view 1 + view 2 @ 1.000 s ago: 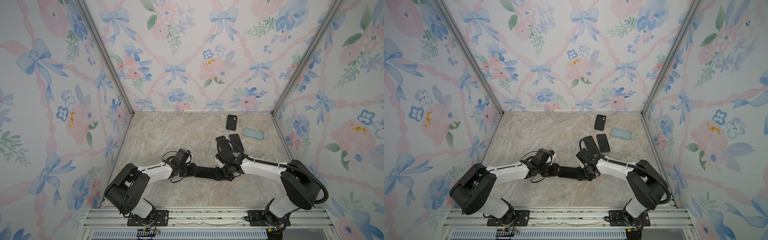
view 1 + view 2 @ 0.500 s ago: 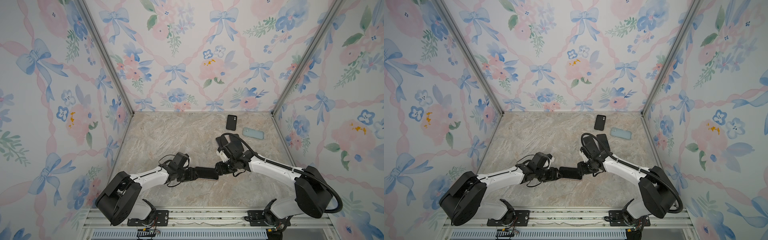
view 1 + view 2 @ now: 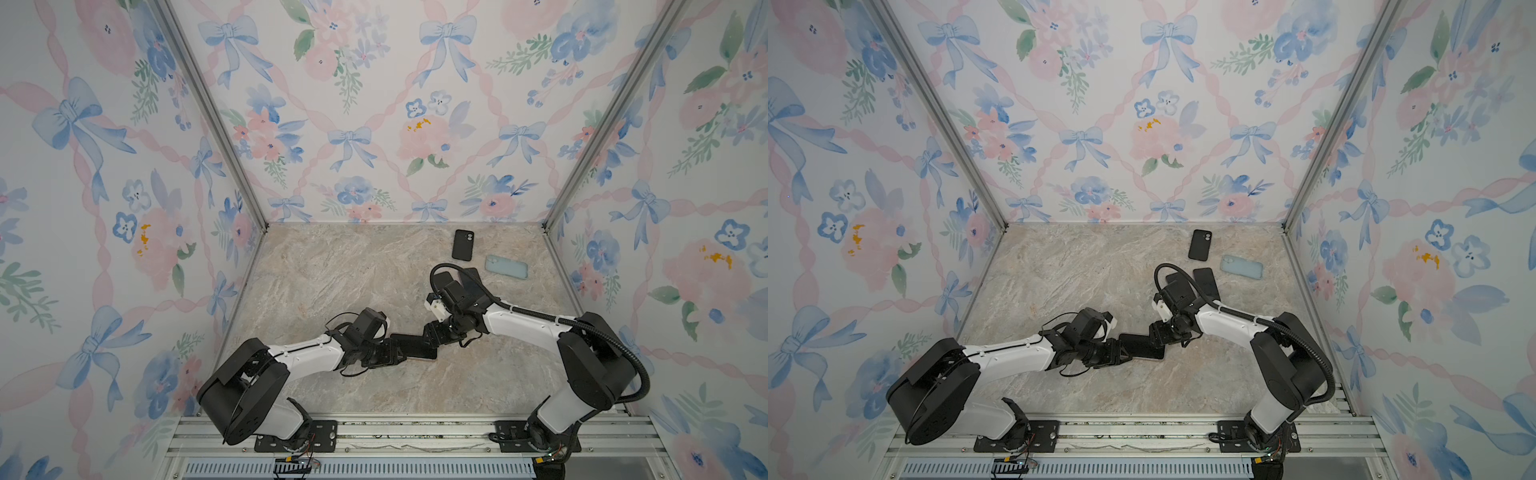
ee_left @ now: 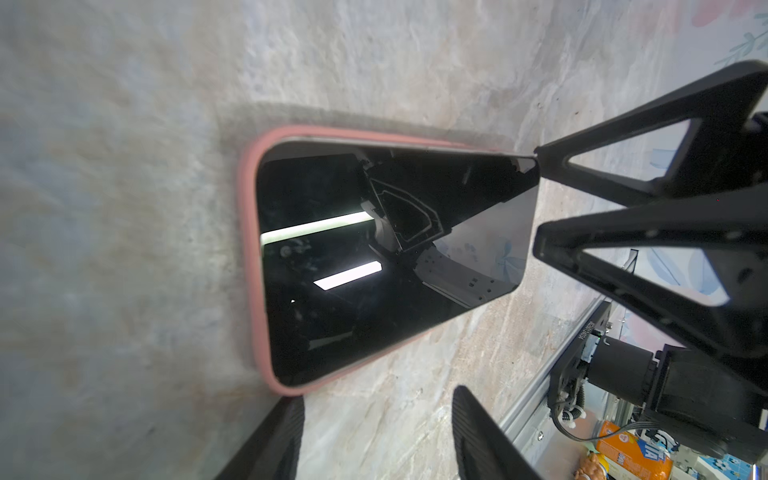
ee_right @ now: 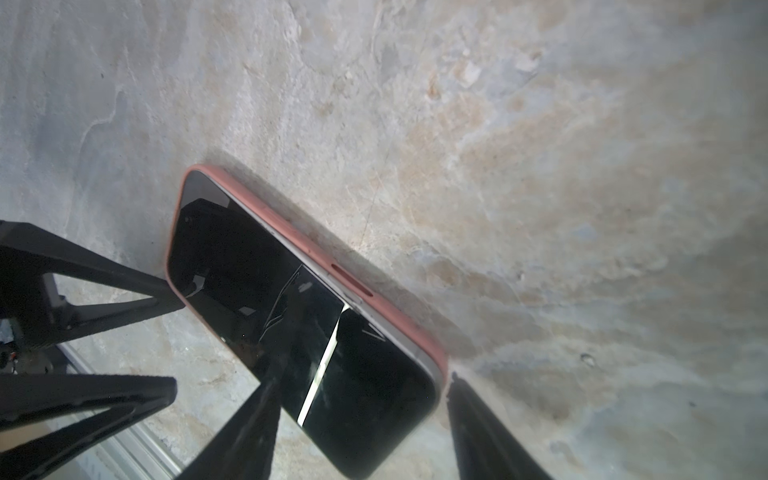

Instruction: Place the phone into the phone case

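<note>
two grippers sit at opposite short ends of one flat black glass-fronted phone (image 4: 374, 270), both with jaws apart and neither clamped on it. the left gripper (image 4: 376, 399) is spread wide, low over the table. one of its fingers (image 4: 282, 436) ends right at a corner of the soft salmon-pink phone case (image 4: 250, 249), touching or nearly so, and the other finger stands over bare table. the right gripper (image 5: 361, 380) is spread too, straddling the other end of the case. one of its fingers (image 5: 249, 428) crosses in front of the screen's edge, and the other sits just outside the case corner. whether either presses on the case i cannot tell. from the left wrist, a right-gripper fingertip meets the phone's far corner.

the phone lies screen up inside the pink case on the beige marble-patterned table (image 3: 332, 270), toward the front middle in both top views. along one long side a thin pale strip of the phone's edge shows above the case rim.

well apart, near the back right corner, lie a black phone-shaped slab with a camera patch (image 3: 462, 245) and a pale blue phone case (image 3: 506, 266) near it. another dark flat slab (image 3: 1206, 280) is partly hidden behind the right arm's cable.
</note>
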`<state>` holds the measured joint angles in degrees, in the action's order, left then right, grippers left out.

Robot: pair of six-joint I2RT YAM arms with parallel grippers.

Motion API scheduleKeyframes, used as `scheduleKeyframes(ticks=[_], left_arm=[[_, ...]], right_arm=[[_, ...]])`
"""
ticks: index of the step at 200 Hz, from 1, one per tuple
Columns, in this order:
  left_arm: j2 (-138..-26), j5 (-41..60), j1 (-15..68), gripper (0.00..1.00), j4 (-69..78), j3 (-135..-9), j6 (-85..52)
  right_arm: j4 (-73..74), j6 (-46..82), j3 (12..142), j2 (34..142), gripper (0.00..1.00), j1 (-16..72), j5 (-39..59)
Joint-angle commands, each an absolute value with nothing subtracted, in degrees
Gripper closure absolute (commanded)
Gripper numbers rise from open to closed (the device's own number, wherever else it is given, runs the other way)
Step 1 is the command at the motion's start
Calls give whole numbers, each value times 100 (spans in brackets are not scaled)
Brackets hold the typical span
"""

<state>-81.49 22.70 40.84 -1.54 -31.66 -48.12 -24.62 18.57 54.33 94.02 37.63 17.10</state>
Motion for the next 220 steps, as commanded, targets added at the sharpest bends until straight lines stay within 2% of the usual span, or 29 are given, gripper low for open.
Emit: scheduleKeyframes(ticks=[1, 14, 36, 65, 103, 220], left_arm=[[-8185, 2168, 4016, 42, -416, -3086, -4770], [-8068, 2108, 3859, 44, -590, -3082, -4680], [-7908, 1930, 3575, 48, -863, -3103, -4548], [-8070, 1589, 3323, 50, -1182, -3380, -4259], [-8591, 1612, 3318, 54, -1179, -3784, -3998], [-8926, 2112, 3452, 61, -577, -3746, -3939]], right_arm=[[-2608, 1890, 5605, 9368, 37, 3704, 1657], [-2838, 2271, 5621, 9294, 43, 3700, 1389], [-2916, 3080, 5414, 9121, 47, 3703, 1156], [-2895, 3849, 5193, 8829, 49, 3804, 1012], [-2918, 4704, 5048, 8584, 52, 4154, 751], [-2356, 4922, 4799, 8902, 72, 4601, 850]])
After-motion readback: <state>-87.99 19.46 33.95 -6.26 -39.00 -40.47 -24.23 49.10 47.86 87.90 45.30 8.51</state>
